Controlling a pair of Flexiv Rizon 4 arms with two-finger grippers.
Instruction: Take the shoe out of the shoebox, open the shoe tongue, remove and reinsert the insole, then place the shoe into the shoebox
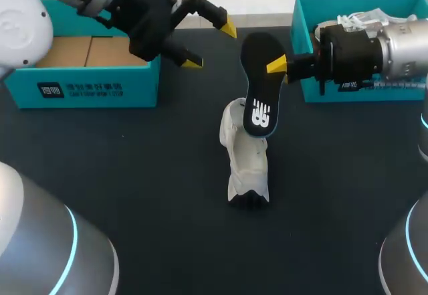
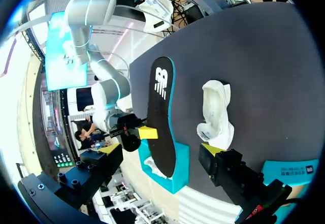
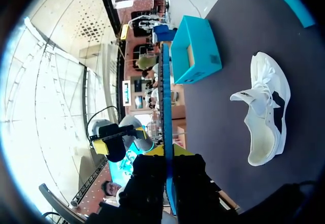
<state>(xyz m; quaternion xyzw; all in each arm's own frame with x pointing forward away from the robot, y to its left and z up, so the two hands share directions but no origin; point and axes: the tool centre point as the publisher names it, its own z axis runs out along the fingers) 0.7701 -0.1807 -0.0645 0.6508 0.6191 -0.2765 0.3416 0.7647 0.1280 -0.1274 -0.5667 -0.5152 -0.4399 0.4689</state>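
The white shoe (image 1: pixel 246 154) stands upright in the middle of the black table (image 1: pixel 134 174); the right wrist view shows the shoe (image 3: pixel 266 113) beside the gripper with its opening facing the camera. My right gripper (image 1: pixel 279 65) is shut on the edge of the black insole (image 1: pixel 259 87), which hangs in the air above the shoe's far end. Seen edge-on, the insole (image 3: pixel 166 97) rises from between the right gripper's fingers (image 3: pixel 167 155). My left gripper (image 1: pixel 210 44) hovers open and empty left of the insole, high above the table.
A teal shoebox (image 1: pixel 87 74) with a cardboard-brown inside stands at the back left under my left arm. A second teal box (image 1: pixel 304 47) at the back right holds white contents, partly hidden by my right arm.
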